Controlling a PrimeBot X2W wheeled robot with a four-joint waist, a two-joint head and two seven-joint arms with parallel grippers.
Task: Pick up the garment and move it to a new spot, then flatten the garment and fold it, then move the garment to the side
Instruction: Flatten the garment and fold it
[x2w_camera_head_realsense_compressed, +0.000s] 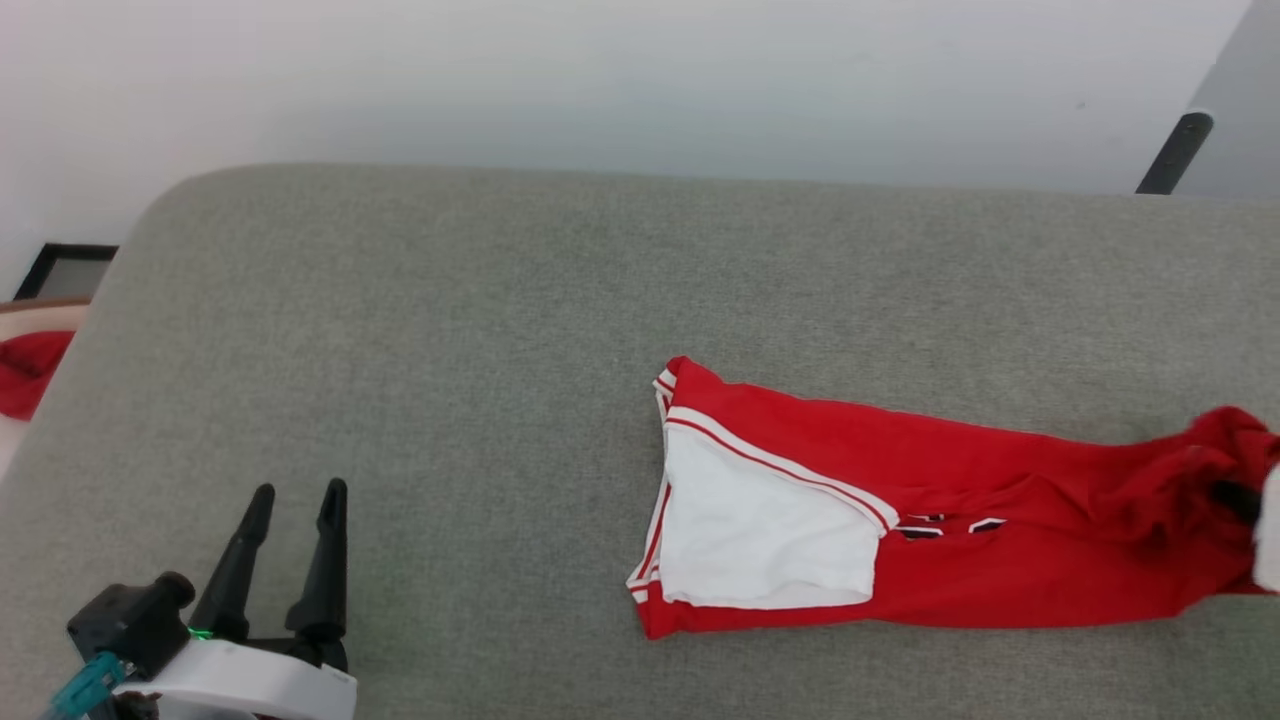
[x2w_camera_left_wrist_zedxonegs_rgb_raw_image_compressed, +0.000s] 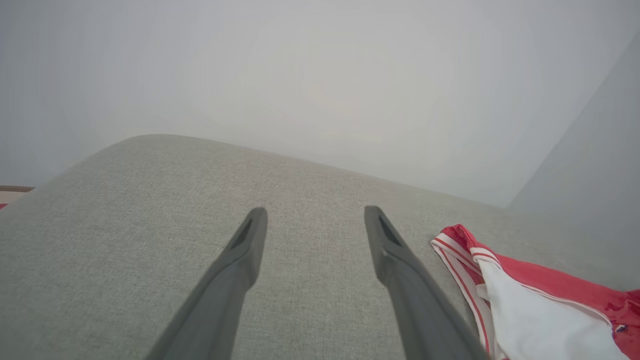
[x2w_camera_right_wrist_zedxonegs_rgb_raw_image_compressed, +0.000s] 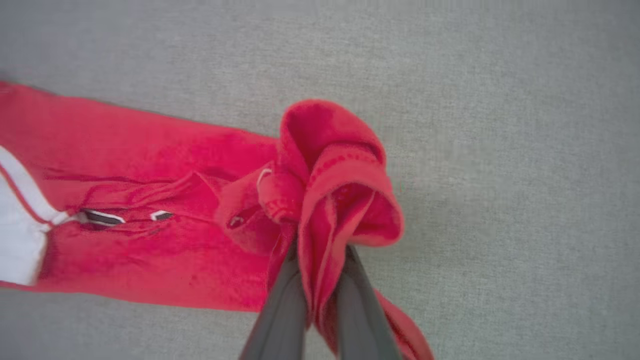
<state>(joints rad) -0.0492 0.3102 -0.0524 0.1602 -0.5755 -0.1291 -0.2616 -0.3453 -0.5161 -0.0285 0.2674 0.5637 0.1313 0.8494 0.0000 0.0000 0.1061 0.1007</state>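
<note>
The garment (x2w_camera_head_realsense_compressed: 1000, 580) lies stretched left to right, its right end pinched in the right tool (x2w_camera_right_wrist_zedxonegs_rgb_raw_image_compressed: 320, 267). The left tool (x2w_camera_head_realsense_compressed: 299, 490), spread wide and empty, sits well to its left.

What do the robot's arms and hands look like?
The left gripper has two long black jaws that narrow to slim tips. They sit on a white wrist shell with a tiny green light, a black block and a teal cable beside it. The right gripper has the same kind of long jaws, dark grey up close.
</note>
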